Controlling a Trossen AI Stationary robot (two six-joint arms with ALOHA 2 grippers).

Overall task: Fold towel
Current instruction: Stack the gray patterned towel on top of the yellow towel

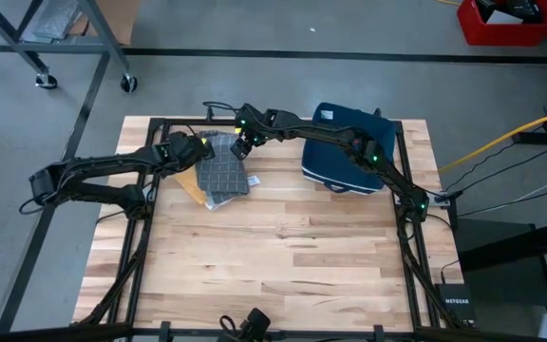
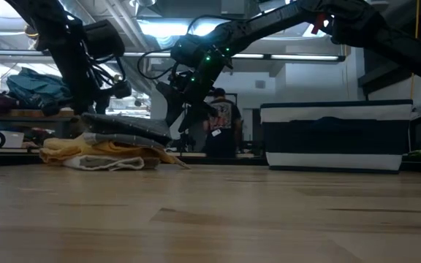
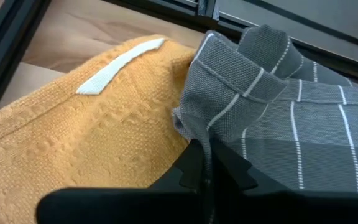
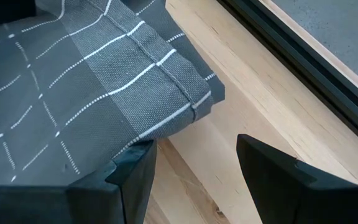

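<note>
Even overhead light, backlit low view, soft shadows

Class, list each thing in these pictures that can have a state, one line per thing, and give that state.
grey checked towel: folded, lying partly on the yellow towel.
yellow towel: folded, under the grey one, white tag showing.
left gripper: fingers shut on the grey towel's edge.
right gripper: fingers open, at the grey towel's corner, holding nothing.
blue case: closed, lying flat on the table.

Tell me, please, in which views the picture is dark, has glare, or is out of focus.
Low view: bright ceiling lights glare behind the arms, so the gray towel looks dim and the near table is soft. Left wrist view: the left gripper's fingers are blurred. High view: evenly lit.
</note>
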